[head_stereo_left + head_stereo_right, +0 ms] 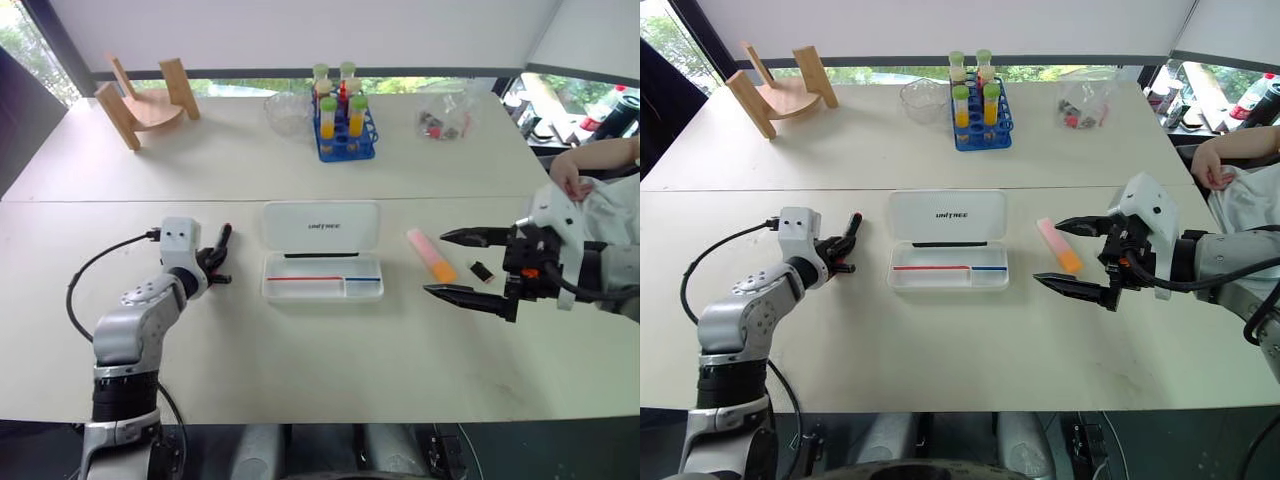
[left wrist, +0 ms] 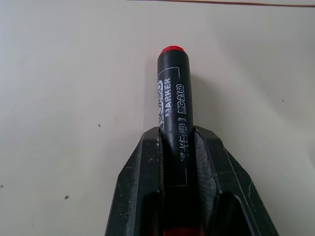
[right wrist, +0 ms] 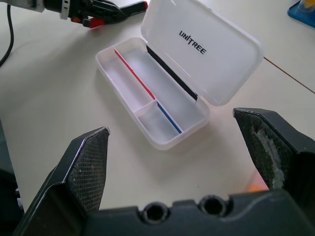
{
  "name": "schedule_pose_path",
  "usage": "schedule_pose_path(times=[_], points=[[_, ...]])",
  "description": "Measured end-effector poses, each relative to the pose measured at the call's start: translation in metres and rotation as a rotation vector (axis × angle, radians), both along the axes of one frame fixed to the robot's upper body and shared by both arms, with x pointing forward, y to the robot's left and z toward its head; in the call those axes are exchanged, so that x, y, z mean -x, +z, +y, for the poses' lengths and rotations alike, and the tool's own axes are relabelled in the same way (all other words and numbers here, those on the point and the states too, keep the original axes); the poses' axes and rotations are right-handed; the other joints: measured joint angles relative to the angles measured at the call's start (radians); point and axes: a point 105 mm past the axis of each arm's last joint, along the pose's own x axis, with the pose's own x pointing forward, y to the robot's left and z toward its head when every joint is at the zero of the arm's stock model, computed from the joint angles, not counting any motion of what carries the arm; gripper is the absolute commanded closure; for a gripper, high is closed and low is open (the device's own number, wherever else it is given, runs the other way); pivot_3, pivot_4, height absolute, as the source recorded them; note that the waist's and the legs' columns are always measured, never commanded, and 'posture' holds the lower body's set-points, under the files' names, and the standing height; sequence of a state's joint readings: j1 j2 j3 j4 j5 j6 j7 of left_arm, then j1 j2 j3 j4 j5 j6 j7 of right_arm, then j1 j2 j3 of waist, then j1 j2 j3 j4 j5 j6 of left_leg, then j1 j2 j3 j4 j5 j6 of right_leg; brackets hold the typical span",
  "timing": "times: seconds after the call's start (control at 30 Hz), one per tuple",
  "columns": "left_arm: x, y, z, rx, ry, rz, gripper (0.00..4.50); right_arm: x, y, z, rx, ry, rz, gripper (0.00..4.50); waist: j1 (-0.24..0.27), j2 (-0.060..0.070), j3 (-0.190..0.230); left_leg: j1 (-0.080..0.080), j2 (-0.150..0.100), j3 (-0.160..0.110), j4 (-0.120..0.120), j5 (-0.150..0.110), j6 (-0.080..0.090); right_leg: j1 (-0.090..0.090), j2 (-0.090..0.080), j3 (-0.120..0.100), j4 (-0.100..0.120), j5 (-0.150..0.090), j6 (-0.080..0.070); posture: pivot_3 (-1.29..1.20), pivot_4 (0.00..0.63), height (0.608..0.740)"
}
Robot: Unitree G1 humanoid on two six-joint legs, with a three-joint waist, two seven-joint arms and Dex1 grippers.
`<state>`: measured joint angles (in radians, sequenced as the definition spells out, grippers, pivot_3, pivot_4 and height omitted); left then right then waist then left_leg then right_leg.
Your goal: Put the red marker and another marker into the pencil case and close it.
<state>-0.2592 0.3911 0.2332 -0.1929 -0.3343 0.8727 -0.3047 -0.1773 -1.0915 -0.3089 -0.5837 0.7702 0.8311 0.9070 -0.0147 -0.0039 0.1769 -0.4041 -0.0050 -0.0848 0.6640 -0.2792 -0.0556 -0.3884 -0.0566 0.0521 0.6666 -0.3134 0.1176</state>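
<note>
My left gripper (image 1: 215, 262) is shut on the red marker (image 2: 173, 93), a black-bodied pen with a red end that sticks out past the fingers (image 2: 216, 167), left of the pencil case. The pencil case (image 1: 322, 277) lies open mid-table, its white lid (image 1: 320, 225) folded back and its tray (image 3: 147, 101) empty. The other marker, a pink highlighter with an orange end (image 1: 431, 255), lies on the table right of the case. My right gripper (image 1: 462, 263) hovers open just right of the highlighter, nothing between its fingers (image 3: 88, 162).
A small black piece (image 1: 481, 270) lies beside the highlighter. At the back stand a wooden holder (image 1: 145, 100), a glass bowl (image 1: 288, 112), a blue rack of tubes (image 1: 345, 130) and a plastic bag (image 1: 445, 118). A person's hand (image 1: 570, 175) rests at the right edge.
</note>
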Motion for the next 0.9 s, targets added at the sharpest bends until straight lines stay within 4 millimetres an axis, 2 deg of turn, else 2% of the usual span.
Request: schedule_pose_path(times=[0.07, 0.1, 0.17, 0.23, 0.3, 0.37, 0.4, 0.47, 0.57, 0.73, 0.9], points=[[0.004, 0.017, 0.003, 0.014, -0.085, -0.064, 4.22, 0.0, 0.0, 0.0, 0.0, 0.0, -0.001, 0.0, 0.002, -0.001, 0.0, -0.001, 0.0, 0.0, 0.0, 0.0, -0.001, -0.001, 0.0, -0.001, 0.0, 0.0, 0.0, 0.0, 0.15, 0.74], [0.006, 0.031, 0.001, 0.017, -0.163, -0.121, 4.22, 0.0, 0.001, 0.0, -0.001, 0.001, -0.003, 0.0, 0.003, -0.001, 0.001, -0.001, 0.0, 0.0, 0.0, 0.001, -0.001, -0.001, 0.0, -0.001, 0.0, 0.0, 0.0, 0.0, 0.15, 0.74], [0.015, 0.073, -0.003, -0.003, -0.368, -0.248, 4.22, -0.001, 0.003, 0.001, -0.001, 0.004, -0.013, 0.0, 0.005, -0.002, 0.001, -0.002, 0.0, 0.0, 0.0, 0.001, -0.002, -0.001, 0.0, -0.001, -0.001, 0.0, 0.0, 0.0, 0.15, 0.74], [0.029, 0.116, -0.014, -0.043, -0.574, -0.378, 4.22, -0.002, 0.005, 0.001, -0.001, 0.006, -0.02, 0.0, 0.008, -0.002, 0.001, -0.002, -0.001, 0.0, 0.0, 0.001, -0.002, 0.0, -0.002, -0.001, -0.002, 0.0, 0.0, 0.0, 0.15, 0.74], [0.042, 0.132, -0.032, -0.089, -0.759, -0.431, 4.22, -0.002, 0.006, 0.001, -0.002, 0.007, -0.021, 0.0, 0.007, -0.001, 0.001, -0.002, -0.002, 0.001, 0.0, 0.001, -0.002, 0.001, -0.004, -0.001, -0.002, 0.0, 0.0, 0.0, 0.15, 0.74], [0.053, 0.128, -0.059, -0.145, -0.994, -0.416, 4.22, -0.003, 0.006, 0.0, -0.005, 0.003, -0.018, 0.0, 0.006, -0.001, 0.001, -0.002, -0.003, 0.002, -0.001, 0.001, -0.002, 0.001, -0.004, -0.001, -0.003, 0.0, 0.0, 0.0, 0.15, 0.74], [0.052, 0.123, -0.073, -0.168, -1.093, -0.416, 4.22, -0.004, 0.005, -0.001, -0.005, -0.003, -0.017, 0.0, 0.009, -0.001, 0.001, -0.002, -0.003, 0.001, 0.0, 0.001, -0.002, 0.001, -0.004, -0.002, -0.002, 0.0, 0.0, 0.0, 0.15, 0.74], [0.046, 0.114, -0.103, -0.21, -1.239, -0.433, 4.22, -0.005, 0.006, 0.001, -0.002, 0.0, -0.024, 0.0, 0.012, -0.001, 0.001, -0.002, -0.003, 0.001, 0.0, 0.001, -0.002, 0.001, -0.003, -0.002, -0.002, 0.001, 0.001, 0.0, 0.15, 0.74], [0.029, 0.094, -0.132, -0.315, -1.37, -0.441, 4.22, -0.006, 0.006, 0.001, -0.004, -0.006, -0.029, 0.0, 0.006, -0.001, 0.001, -0.003, -0.003, 0.001, 0.0, 0.001, -0.002, 0.0, -0.002, -0.001, -0.002, 0.001, 0.001, 0.0, 0.15, 0.74], [0.002, 0.06, -0.151, -0.427, -1.449, -0.39, 4.22, -0.003, 0.003, -0.001, -0.006, -0.038, -0.025, 0.0, -0.002, -0.001, 0.001, -0.004, -0.002, 0.001, -0.001, 0.001, -0.001, -0.003, 0.0, 0.0, -0.001, 0.001, 0.001, 0.0, 0.15, 0.74], [-0.01, 0.048, -0.155, -0.451, -1.441, -0.342, 4.22, 0.0, 0.003, 0.0, -0.005, -0.05, -0.033, 0.0, 0.0, -0.001, 0.001, -0.004, -0.002, 0.001, 0.0, 0.001, -0.001, -0.003, 0.0, 0.0, -0.001, 0.001, 0.001, 0.0, 0.15, 0.74]])
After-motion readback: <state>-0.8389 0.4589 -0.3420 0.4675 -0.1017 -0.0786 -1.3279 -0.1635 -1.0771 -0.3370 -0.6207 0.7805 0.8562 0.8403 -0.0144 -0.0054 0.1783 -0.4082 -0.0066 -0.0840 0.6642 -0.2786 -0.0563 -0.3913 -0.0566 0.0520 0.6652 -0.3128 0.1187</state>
